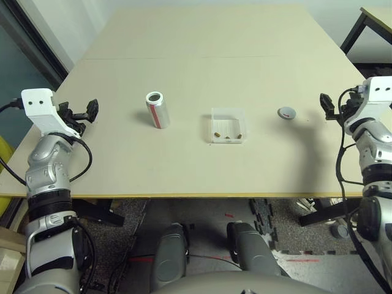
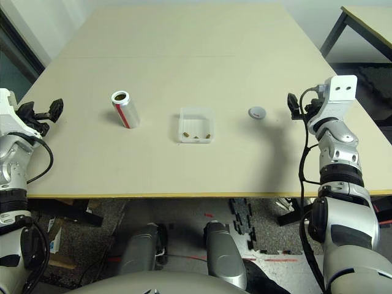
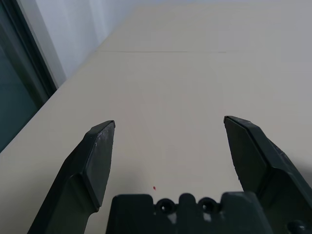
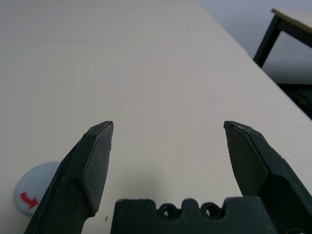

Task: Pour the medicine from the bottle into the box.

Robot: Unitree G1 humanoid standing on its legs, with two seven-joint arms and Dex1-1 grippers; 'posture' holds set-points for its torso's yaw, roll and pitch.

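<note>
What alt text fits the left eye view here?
An open bottle stands uncapped on the table, left of a clear box holding a few pills; its cap lies right. Both open grippers, left and right, flank them.

Pale beige table (image 1: 202, 37), two boards butted along a thin seam across the top. White wall (image 1: 61, 18) behind, at left, with a dark frame and teal pane (image 1: 15, 73) beside it. Second table with black legs (image 2: 343, 24) at far right. Speckled grey floor (image 1: 208, 211) below, black foam mats (image 1: 266, 226), red tape marks.
</note>
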